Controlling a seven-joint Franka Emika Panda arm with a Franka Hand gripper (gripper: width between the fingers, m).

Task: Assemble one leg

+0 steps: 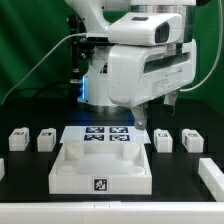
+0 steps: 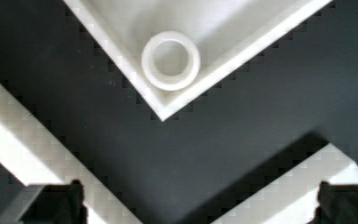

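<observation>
Four legs (image 1: 46, 140) in row; b&w tag (image 1: 100, 184) on tray (image 1: 70, 181) front.

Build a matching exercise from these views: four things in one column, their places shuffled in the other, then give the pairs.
1 marker board
2 tray-like board
3 round socket
4 leg

a in the tray's corner
b beside another leg, exterior view's left
c flat, just beyond the tray
d centre front, one tag on its wall

Pairs: 1-c, 2-d, 3-a, 4-b
</observation>
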